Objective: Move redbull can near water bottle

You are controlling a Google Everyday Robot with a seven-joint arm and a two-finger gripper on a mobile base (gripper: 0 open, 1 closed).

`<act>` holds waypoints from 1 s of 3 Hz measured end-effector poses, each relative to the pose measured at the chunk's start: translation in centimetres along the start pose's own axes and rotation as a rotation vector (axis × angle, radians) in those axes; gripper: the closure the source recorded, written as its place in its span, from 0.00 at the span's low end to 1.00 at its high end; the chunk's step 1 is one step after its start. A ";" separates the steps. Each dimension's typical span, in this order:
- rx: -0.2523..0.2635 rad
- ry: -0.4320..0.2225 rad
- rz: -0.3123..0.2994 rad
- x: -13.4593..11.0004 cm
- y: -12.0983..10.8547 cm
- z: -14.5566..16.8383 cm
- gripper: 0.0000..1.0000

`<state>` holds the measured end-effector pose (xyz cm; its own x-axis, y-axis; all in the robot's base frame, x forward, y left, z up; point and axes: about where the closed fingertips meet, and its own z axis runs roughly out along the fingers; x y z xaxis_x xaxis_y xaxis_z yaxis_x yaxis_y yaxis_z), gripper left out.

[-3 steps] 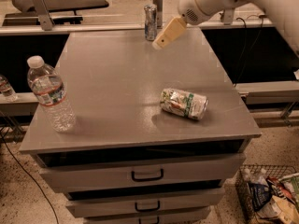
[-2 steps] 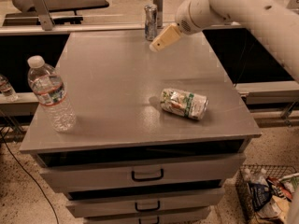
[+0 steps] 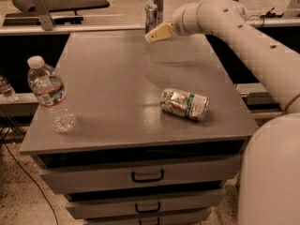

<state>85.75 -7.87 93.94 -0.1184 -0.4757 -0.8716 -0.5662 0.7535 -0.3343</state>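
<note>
The redbull can (image 3: 151, 16), slim and silver with a silver top, stands upright at the far edge of the grey tabletop (image 3: 112, 78). My gripper (image 3: 152, 36) hangs just in front of the can and slightly to its right, low over the table, pointing left. It holds nothing that I can see. The water bottle (image 3: 49, 95), clear with a white cap and a label band, stands upright near the front left corner, far from the can.
A green-and-white can (image 3: 184, 104) lies on its side at the right middle of the table. Drawers (image 3: 147, 176) face front below the top. My white arm (image 3: 243, 27) reaches in from the right. A second bottle (image 3: 5, 88) stands off the table at left.
My arm has swung left and the gripper now sits closer to the redbull can. The can, the bottle and the lying can have not moved.
</note>
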 end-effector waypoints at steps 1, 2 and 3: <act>-0.005 -0.045 0.040 -1.1 -0.3 2.9 0.00; -0.001 -0.052 0.080 -1.4 -0.8 5.7 0.00; 0.022 -0.050 0.122 -1.3 -1.6 7.8 0.00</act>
<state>93.13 -4.91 92.80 -0.1444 -0.3576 -0.9227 -0.5321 0.8142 -0.2323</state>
